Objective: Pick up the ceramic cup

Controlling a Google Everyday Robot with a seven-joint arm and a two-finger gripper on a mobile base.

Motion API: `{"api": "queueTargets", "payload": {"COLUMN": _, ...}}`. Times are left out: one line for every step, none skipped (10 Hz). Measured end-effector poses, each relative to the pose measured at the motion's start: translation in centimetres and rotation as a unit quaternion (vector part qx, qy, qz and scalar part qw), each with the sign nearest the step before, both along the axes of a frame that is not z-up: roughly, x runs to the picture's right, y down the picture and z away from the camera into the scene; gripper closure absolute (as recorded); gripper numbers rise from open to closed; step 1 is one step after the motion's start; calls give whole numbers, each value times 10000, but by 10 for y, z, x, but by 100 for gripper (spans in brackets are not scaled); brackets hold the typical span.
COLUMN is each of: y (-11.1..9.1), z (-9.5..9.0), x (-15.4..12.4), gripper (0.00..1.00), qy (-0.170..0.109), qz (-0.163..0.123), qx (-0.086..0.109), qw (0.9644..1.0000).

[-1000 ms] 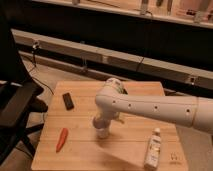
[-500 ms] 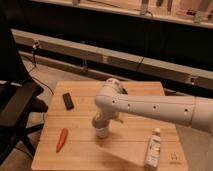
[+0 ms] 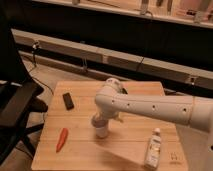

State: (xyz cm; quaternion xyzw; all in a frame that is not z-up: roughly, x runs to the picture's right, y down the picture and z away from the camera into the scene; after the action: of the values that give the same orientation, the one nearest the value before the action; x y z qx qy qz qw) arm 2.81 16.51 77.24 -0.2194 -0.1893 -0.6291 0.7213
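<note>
The ceramic cup is a small pale round cup standing near the middle of the wooden table. My white arm reaches in from the right and bends down over it. My gripper is at the arm's lower end, right over the cup, and its open fingers are still above the cup's rim. The arm covers the cup's upper part and most of the gripper.
A black flat object lies at the table's left back. A red-orange pepper lies at the front left. A white bottle lies at the front right. A black chair stands left of the table.
The arm and gripper stay over the cup with hardly any shift. The objects on the table have not moved.
</note>
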Motion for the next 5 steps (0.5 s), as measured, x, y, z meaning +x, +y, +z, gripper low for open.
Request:
{"api": "queueTargets", "payload": {"y": 0, "z": 1, "x": 0, "gripper": 20, "qy": -4, "qz": -4, "qx": 1, "qw": 10000}}
{"api": "queueTargets", "payload": {"y": -1, "z": 2, "x": -1, "gripper": 20, "qy": -11, "qz": -8, "qx": 0, "qw": 10000}}
{"api": "queueTargets", "payload": {"y": -1, "z": 3, "x": -1, "gripper": 20, "qy": -16, "qz": -13, "qx": -1, "qw": 10000}}
{"api": "queueTargets", "payload": {"y": -1, "z": 4, "x": -1, "gripper": 20, "qy": -19, "qz": -15, "qx": -2, "qw": 10000}}
{"api": "queueTargets", "payload": {"y": -2, "z": 5, "x": -2, "gripper": 20, "qy": -26, "qz": -21, "qx": 0, "qw": 10000}}
